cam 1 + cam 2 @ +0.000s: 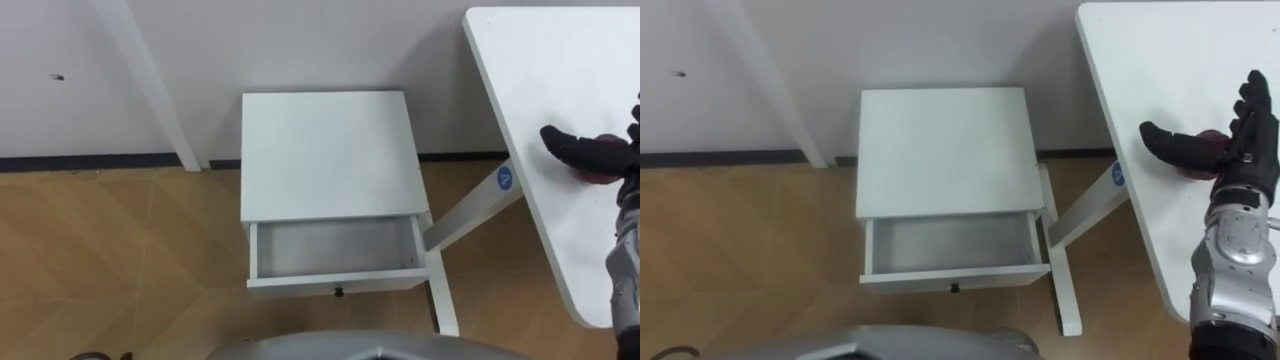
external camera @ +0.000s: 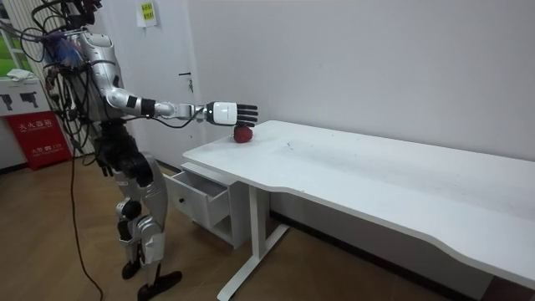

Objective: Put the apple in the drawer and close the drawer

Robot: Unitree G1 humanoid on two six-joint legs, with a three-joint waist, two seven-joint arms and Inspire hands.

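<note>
A red apple (image 2: pixel 242 134) lies near the corner of the white table (image 2: pixel 351 167). My right hand (image 1: pixel 1230 140) hovers open just above it, thumb spread out to the left, so only a sliver of the apple (image 1: pixel 1206 141) shows under the palm. The small white cabinet (image 1: pixel 325 150) stands on the floor left of the table. Its drawer (image 1: pixel 340 283) is pulled out and has nothing inside. In the room view I stand upright in front of the cabinet with my right arm stretched out over the table corner.
The table's slanted white leg (image 1: pixel 470 215) and foot (image 1: pixel 442 300) stand right beside the drawer's right side. A white wall and dark skirting (image 1: pixel 90 160) run behind the cabinet. A slanted white post (image 1: pixel 150 80) rises at the left. Wooden floor (image 1: pixel 120 250) spreads left of the cabinet.
</note>
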